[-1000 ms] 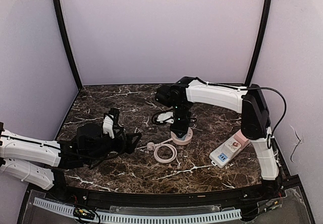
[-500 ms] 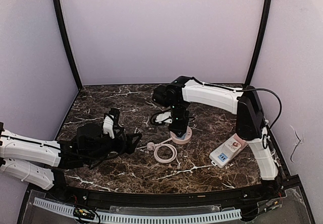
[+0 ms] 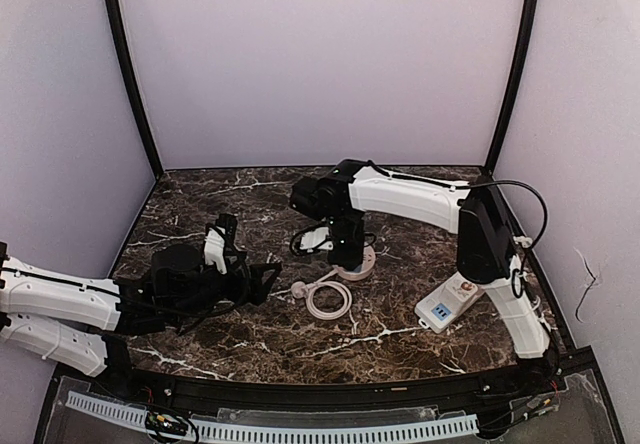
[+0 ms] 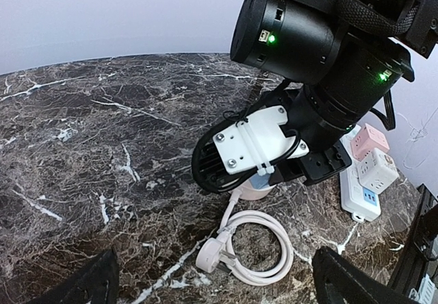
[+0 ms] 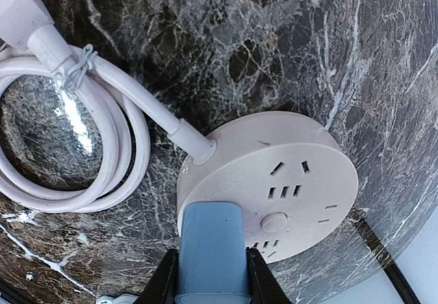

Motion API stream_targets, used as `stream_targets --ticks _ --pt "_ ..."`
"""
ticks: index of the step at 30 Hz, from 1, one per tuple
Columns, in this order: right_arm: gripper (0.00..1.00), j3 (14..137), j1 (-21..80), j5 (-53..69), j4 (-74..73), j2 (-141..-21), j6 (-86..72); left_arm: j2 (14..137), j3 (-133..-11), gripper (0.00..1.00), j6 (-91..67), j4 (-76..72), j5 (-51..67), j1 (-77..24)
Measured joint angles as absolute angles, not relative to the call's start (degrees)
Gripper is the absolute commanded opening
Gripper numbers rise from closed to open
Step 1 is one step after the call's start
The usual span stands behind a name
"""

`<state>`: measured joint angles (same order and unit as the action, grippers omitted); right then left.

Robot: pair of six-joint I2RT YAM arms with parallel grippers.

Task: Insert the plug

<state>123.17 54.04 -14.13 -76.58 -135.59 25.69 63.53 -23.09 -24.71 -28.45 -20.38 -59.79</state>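
Lower left, the left gripper (image 3: 264, 282) hovers with jaws spread wide. At centre, a white coiled cord (image 3: 327, 302) lies just beside the round socket (image 5: 274, 181), over whose rim the right gripper (image 3: 347, 256) pinches a blue plug (image 5: 211, 249). A power strip (image 3: 452, 299) sits lower right.

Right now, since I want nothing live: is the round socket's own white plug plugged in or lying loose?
Loose: the white plug lies on the marble table by its coiled cord, apart from the power strip.
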Motion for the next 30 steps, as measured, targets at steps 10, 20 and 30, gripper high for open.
stream_targets --ticks 10,20,30 --pt "0.00 116.99 54.11 -14.20 -71.85 -131.76 25.54 63.53 -23.09 0.98 -24.91 -28.69 -20.10 -59.79" --pt "0.00 108.44 55.46 -15.00 -67.07 -126.39 24.14 62.98 -22.79 0.98 -25.12 -28.69 -19.92 -59.79" --pt "0.00 101.41 59.27 -13.13 -67.51 -121.71 21.71 62.74 -22.61 0.98 -25.32 -28.67 -19.55 -59.79"
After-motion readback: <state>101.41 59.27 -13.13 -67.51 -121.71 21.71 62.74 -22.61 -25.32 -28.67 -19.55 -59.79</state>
